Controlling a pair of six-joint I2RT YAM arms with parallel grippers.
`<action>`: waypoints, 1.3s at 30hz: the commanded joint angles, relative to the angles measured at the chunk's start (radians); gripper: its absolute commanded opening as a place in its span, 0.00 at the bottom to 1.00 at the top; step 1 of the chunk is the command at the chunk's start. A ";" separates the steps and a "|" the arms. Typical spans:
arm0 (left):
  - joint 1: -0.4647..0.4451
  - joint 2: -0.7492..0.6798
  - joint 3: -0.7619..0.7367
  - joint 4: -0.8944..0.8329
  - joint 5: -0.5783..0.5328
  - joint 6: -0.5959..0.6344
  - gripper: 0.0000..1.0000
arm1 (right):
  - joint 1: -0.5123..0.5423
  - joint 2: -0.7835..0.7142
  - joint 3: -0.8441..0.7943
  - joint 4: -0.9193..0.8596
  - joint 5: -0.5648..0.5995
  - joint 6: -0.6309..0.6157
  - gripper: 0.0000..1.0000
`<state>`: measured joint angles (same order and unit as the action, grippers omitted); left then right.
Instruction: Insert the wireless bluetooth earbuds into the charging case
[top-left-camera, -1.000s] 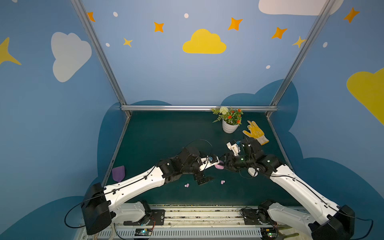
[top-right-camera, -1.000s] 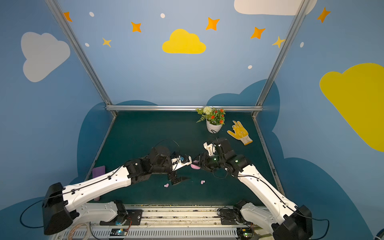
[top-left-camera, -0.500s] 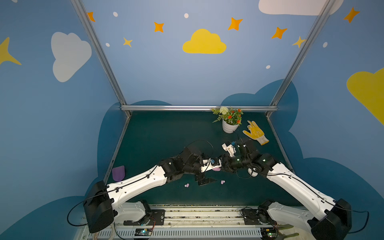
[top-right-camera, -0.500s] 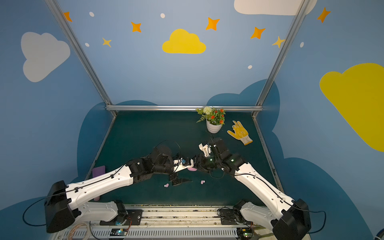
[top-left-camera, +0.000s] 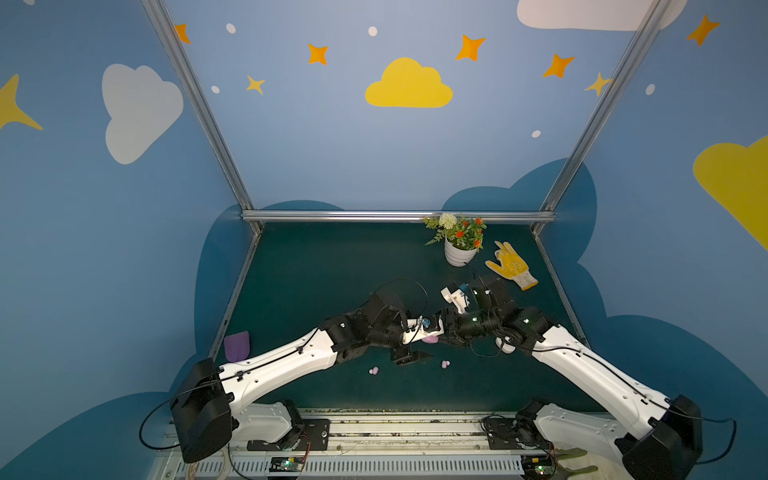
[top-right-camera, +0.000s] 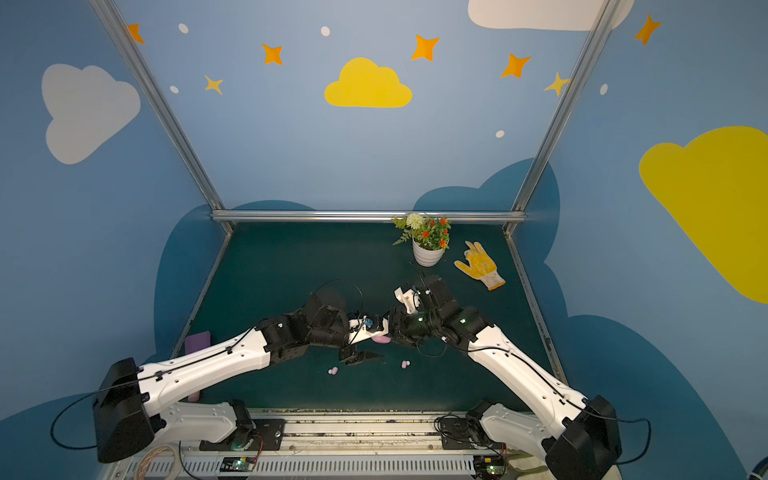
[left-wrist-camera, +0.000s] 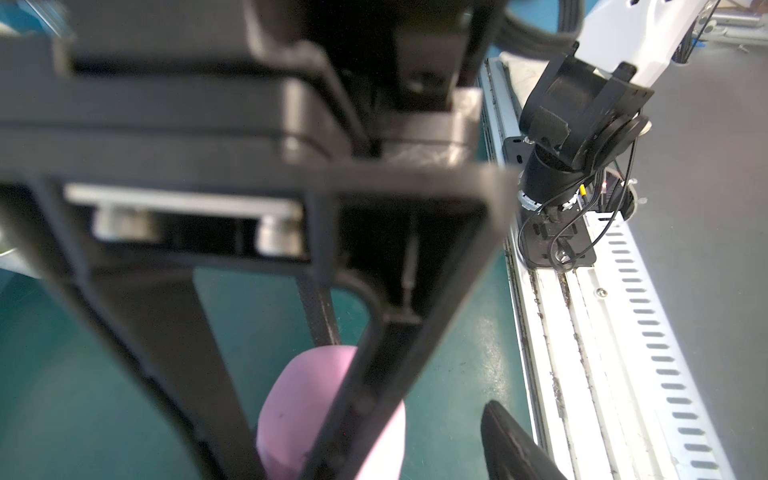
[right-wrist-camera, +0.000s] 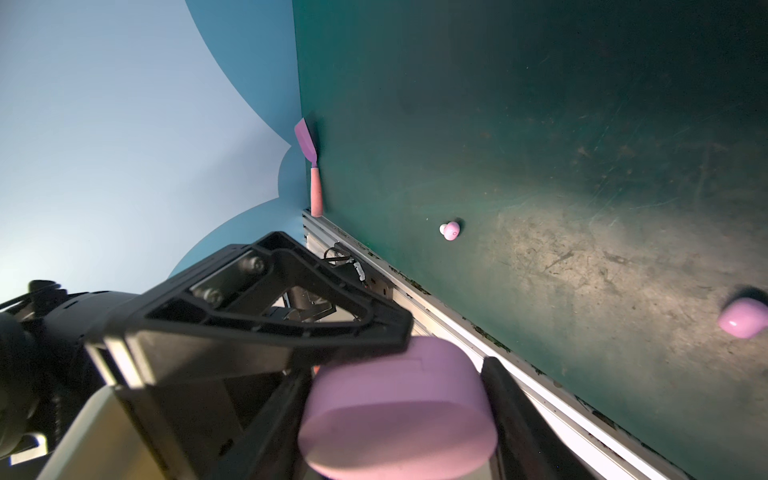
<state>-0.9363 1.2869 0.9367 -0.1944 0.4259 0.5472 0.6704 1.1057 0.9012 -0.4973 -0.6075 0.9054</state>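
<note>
My right gripper (right-wrist-camera: 399, 415) is shut on the lilac-pink charging case (right-wrist-camera: 399, 399), holding it by its two sides just above the table, mid-front in both top views (top-left-camera: 430, 340). The case's lid is closed. My left gripper (top-left-camera: 417, 347) meets it from the left with its jaws apart. One left finger (right-wrist-camera: 270, 299) rests its tip on the case's upper edge. The other left finger (left-wrist-camera: 511, 444) stands clear of the case (left-wrist-camera: 299, 407), with bare table between them. Two pink earbuds (top-left-camera: 374, 370) (top-left-camera: 445, 364) lie on the table in front of the grippers, also in the right wrist view (right-wrist-camera: 450, 230) (right-wrist-camera: 744, 318).
A purple spatula (top-left-camera: 237, 345) leans at the table's left edge. A flower pot (top-left-camera: 459, 249) and a yellow glove (top-left-camera: 513, 266) sit at the back right. A small white rounded thing (top-left-camera: 505, 345) lies under the right arm. The metal rail (top-left-camera: 374, 419) runs along the front.
The right gripper has carried the case a little to the left, up against the left gripper. The left jaws have narrowed but still stand apart.
</note>
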 joint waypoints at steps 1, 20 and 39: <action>-0.013 0.014 0.004 -0.013 0.031 0.028 0.69 | 0.001 0.001 0.030 0.068 -0.016 0.018 0.45; -0.042 0.020 0.011 -0.049 0.000 0.065 0.45 | 0.001 -0.001 0.044 0.075 -0.030 0.045 0.44; -0.038 0.031 0.028 -0.072 -0.063 0.022 0.23 | -0.014 -0.063 0.040 0.008 -0.010 0.029 0.60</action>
<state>-0.9607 1.3037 0.9550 -0.2066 0.3538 0.5797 0.6704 1.0870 0.9012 -0.5323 -0.6426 0.9356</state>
